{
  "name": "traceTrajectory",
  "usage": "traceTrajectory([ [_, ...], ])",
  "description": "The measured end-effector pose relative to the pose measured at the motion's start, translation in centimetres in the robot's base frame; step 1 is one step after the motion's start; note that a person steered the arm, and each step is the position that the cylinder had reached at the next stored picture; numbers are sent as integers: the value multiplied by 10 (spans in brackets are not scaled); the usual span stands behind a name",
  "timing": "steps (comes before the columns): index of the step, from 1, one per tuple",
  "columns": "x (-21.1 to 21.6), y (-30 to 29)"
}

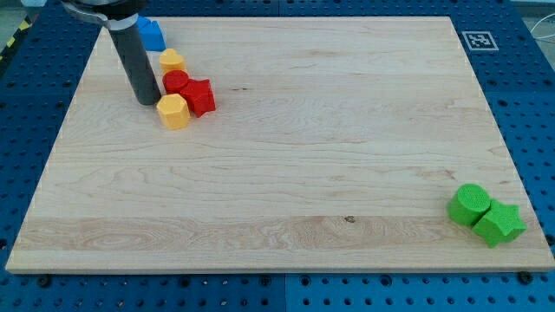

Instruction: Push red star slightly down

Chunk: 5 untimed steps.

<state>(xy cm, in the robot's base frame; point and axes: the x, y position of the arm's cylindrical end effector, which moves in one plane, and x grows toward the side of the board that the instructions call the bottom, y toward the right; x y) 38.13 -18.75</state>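
Note:
The red star (199,96) lies near the view's top left on the wooden board (286,147). A red round block (176,82) touches it on its upper left. A yellow hexagonal block (173,112) touches it at lower left. Another yellow block (173,61) sits just above the red round block. My tip (146,102) rests on the board left of this cluster, close to the yellow hexagonal block and the red round block, a short way left of the red star.
A blue block (152,35) stands at the board's top edge, beside the rod. A green round block (470,204) and a green star-like block (499,223) sit together at the view's bottom right corner. A marker tag (478,40) is at top right.

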Motion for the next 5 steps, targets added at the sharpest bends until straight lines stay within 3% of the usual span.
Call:
traceTrajectory([
  [5,-11,48],
])
